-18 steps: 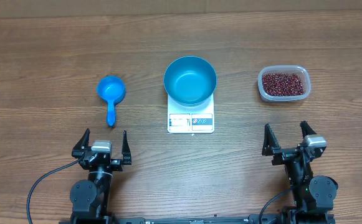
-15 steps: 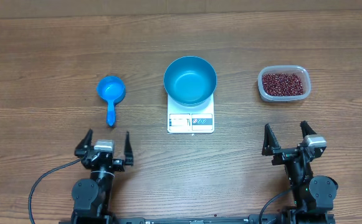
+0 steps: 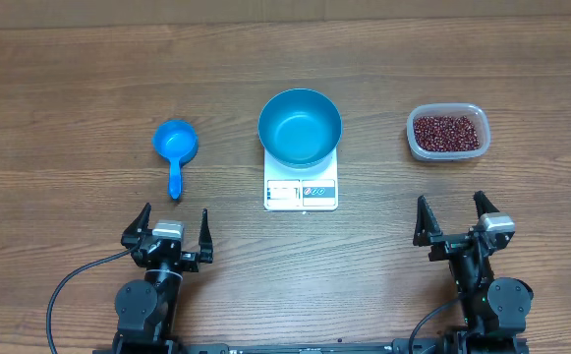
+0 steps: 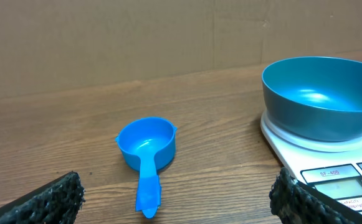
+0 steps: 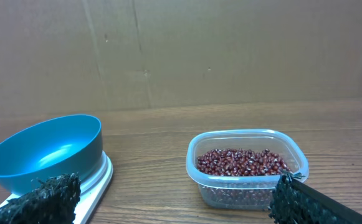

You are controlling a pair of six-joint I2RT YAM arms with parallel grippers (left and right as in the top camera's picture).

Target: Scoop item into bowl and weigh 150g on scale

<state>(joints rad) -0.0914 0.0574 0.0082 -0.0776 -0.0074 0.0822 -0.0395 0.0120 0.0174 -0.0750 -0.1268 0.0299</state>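
Note:
An empty blue bowl (image 3: 300, 127) (image 4: 321, 98) (image 5: 43, 152) stands on the white scale (image 3: 301, 191) (image 4: 346, 183) (image 5: 96, 180) at the table's middle. Dark red-brown beans (image 3: 447, 132) (image 5: 242, 162) fill a clear plastic tub (image 3: 447, 149) (image 5: 249, 186) at the right. A small blue scoop (image 3: 175, 147) (image 4: 146, 149) lies on the left, handle toward me. My left gripper (image 3: 175, 226) (image 4: 177, 202) is open and empty, a little short of the scoop's handle tip. Open and empty too, my right gripper (image 3: 452, 214) (image 5: 174, 202) sits in front of the tub.
A cardboard wall (image 4: 168, 37) (image 5: 230, 50) closes off the far side of the wooden table (image 3: 88, 79). Black cables (image 3: 69, 285) trail from the arm bases at the near edge.
My left gripper has shifted slightly to the right. The right arm, scoop, bowl and tub have not moved.

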